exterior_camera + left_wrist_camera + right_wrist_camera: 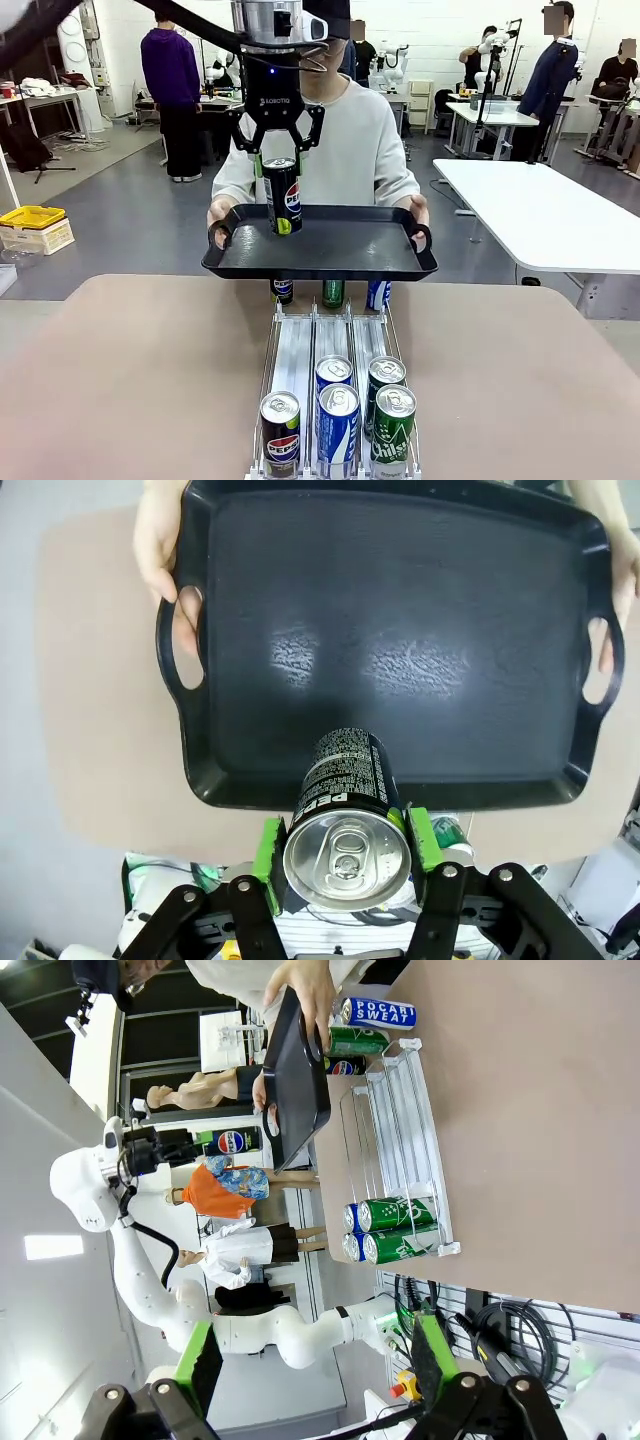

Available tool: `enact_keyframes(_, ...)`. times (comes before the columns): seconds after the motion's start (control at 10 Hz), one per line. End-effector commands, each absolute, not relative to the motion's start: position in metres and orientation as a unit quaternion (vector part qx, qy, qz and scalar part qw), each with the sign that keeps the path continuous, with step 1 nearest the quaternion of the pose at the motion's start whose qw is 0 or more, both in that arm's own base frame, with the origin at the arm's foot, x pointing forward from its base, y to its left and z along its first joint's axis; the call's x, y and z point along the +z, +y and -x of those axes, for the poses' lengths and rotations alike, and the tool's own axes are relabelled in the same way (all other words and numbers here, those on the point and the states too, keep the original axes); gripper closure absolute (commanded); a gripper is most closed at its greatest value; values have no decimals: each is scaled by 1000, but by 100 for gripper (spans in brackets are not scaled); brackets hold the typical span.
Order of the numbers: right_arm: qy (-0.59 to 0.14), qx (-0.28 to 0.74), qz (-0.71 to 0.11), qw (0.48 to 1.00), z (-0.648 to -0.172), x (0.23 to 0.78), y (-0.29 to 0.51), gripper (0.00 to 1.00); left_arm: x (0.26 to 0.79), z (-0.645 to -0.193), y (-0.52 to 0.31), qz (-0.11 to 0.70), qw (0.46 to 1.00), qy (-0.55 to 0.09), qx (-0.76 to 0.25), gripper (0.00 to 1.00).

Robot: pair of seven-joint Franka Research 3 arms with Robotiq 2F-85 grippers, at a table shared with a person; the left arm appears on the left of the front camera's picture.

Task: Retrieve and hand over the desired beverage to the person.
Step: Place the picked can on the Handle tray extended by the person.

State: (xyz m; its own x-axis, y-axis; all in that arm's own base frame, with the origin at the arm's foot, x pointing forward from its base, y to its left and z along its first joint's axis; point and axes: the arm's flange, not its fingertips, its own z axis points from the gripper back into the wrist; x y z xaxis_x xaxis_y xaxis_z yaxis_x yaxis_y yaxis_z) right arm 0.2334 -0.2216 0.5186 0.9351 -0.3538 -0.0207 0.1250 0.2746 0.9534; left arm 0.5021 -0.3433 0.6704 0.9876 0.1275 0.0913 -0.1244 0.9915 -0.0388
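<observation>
My left gripper (282, 165) is shut on a black Pepsi can (284, 196), upright and held near its top. The can hangs just over the left part of a black tray (350, 250), and I cannot tell whether its base touches. The person (350, 150) in a light grey top holds the tray by both handles above the far table edge. In the left wrist view the can (345, 800) sits between my green pads (268, 848) over the near rim of the tray (400, 630). My right gripper (315, 1360) is open and holds nothing.
A wire rack (300, 350) on the brown table holds a Pepsi can (281, 430), blue cans (337, 405) and green cans (392, 415) at its near end, with three more cans (333, 292) at its far end under the tray. A white table (540, 210) stands at the right.
</observation>
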Motion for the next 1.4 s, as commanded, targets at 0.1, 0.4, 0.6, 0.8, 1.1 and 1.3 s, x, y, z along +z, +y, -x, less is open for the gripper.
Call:
enact_keyframes(0.1, -104, -145, -592, 786, -235, 519, -221, 0, 668, -531, -359, -10, 996, -33, 79, 41)
enact_keyframes(0.4, -104, -145, -592, 786, -235, 519, -221, 0, 646, -536, -363, -20, 997, -18, 76, 41)
enact_keyframes(0.6, -104, -145, -592, 786, -235, 519, -221, 0, 644, -533, -368, -25, 996, -15, 79, 41)
enact_keyframes(0.8, -104, -145, -592, 786, -235, 519, -221, 0, 647, -529, -371, -23, 997, -15, 68, 0)
enact_keyframes(1.1, -104, -145, -592, 786, -235, 519, -221, 0, 648, -527, -372, -26, 997, -15, 64, 0)
enact_keyframes(1.3, -104, -145, -592, 786, -235, 519, -221, 0, 649, -526, -373, -24, 998, -11, 63, 0)
